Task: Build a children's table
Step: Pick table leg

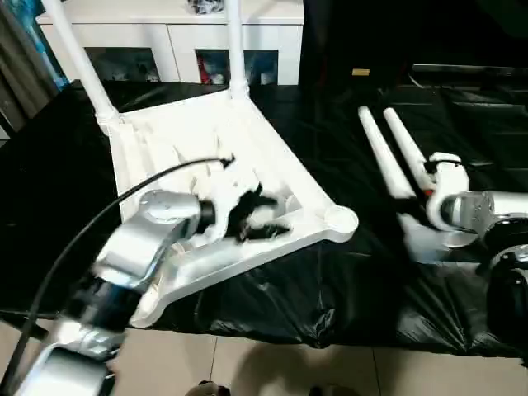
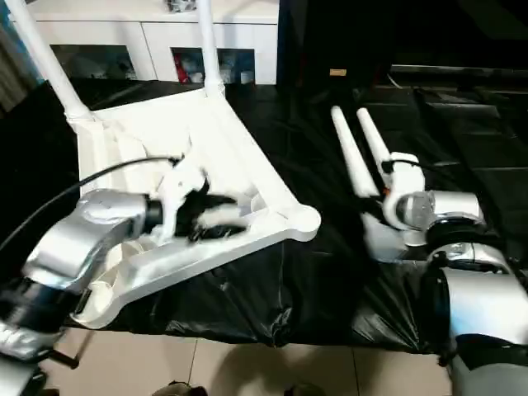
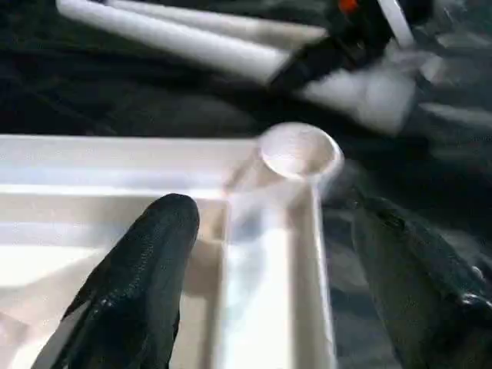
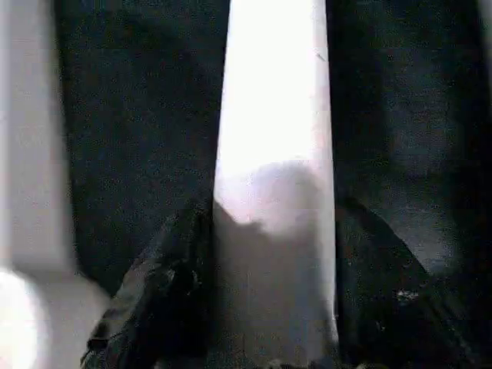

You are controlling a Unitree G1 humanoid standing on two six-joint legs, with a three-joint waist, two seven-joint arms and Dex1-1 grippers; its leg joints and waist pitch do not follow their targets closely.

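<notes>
Straddling loose leg (image 4: 273,192), right hand (image 4: 269,307) (grip uncertain); left hand (image 3: 261,292) wide over tabletop (image 1: 272,165)

Upturned tabletop (image 1: 247,157) left on covered bench (image 1: 346,289), two loose legs (image 1: 388,153) right, cabinet (image 1: 173,41) behind

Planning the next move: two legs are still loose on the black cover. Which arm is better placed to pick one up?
Right, probably. The right gripper already straddles a loose leg; the left gripper hangs open over the tabletop by the empty corner socket.
</notes>
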